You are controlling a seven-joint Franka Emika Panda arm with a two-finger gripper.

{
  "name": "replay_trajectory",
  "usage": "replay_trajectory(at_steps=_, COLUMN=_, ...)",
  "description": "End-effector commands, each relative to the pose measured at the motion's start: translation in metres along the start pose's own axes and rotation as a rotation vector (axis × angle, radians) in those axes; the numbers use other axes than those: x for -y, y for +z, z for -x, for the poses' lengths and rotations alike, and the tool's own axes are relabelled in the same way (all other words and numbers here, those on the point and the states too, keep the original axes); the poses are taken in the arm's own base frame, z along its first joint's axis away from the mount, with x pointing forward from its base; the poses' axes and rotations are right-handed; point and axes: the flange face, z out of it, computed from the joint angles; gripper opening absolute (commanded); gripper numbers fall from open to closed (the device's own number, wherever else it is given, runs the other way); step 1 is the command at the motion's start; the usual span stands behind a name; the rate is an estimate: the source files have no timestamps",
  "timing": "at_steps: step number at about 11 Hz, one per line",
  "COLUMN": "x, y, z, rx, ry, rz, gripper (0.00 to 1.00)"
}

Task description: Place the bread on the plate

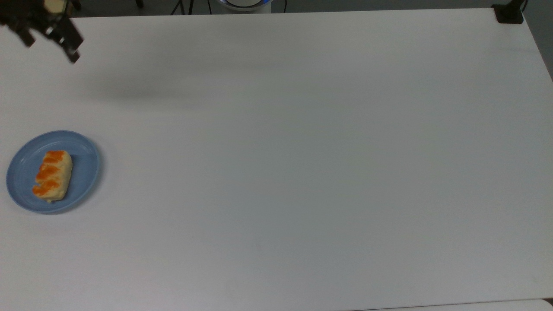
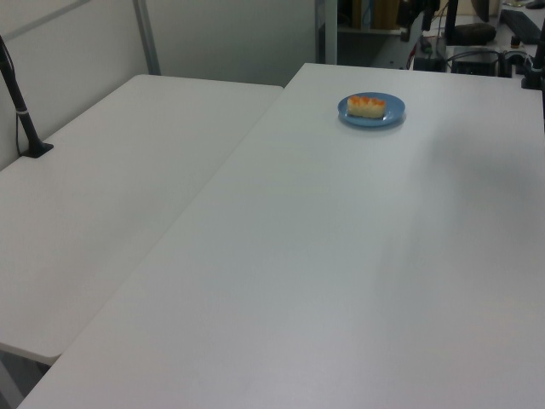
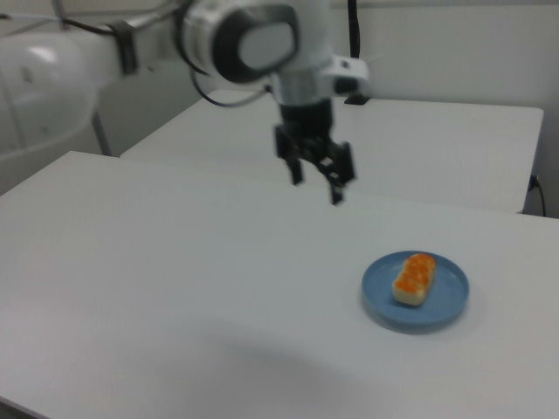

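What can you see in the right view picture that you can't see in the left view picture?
The right view has the robot arm with its open gripper hanging above the table, empty. The left view has a second white table beside the main one, with a black post standing on it. Both have the bread lying on the blue plate on the white table.

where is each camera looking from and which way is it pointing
Top view: sits overhead, facing straight down on the white table; the gripper, open, shows at the top view's upper left corner.
Left view: sits low at one end of the table, looking along it toward the far plate.
Right view: sits beside the table at a slant, looking across it; the arm and gripper hang above the table, up and to the right view's left of the plate.
Shared: all three show the bread lying on the blue plate.
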Motion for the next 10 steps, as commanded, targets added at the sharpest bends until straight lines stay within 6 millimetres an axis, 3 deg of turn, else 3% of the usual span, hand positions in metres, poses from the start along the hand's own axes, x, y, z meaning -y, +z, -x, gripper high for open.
replay_trajectory(at_steps=1, x=0.064, y=-0.052, z=0.073, rx=0.013, ry=-0.048, rz=-0.030, gripper=1.00)
replay_trajectory(at_steps=2, x=0.085, y=-0.062, z=0.087, rx=0.015, ry=-0.054, rz=-0.035, gripper=1.00)
replay_trajectory(at_steps=5, x=0.140, y=-0.058, z=0.102, rx=0.068, ry=-0.156, rz=-0.040, gripper=1.00)
replay_trajectory(at_steps=8, x=0.163, y=-0.057, z=0.099, rx=0.036, ry=-0.381, rz=-0.057, gripper=1.00)
replay_trajectory(at_steps=10, x=0.191, y=-0.054, z=0.104, rx=0.036, ry=-0.396, rz=-0.057, gripper=1.00)
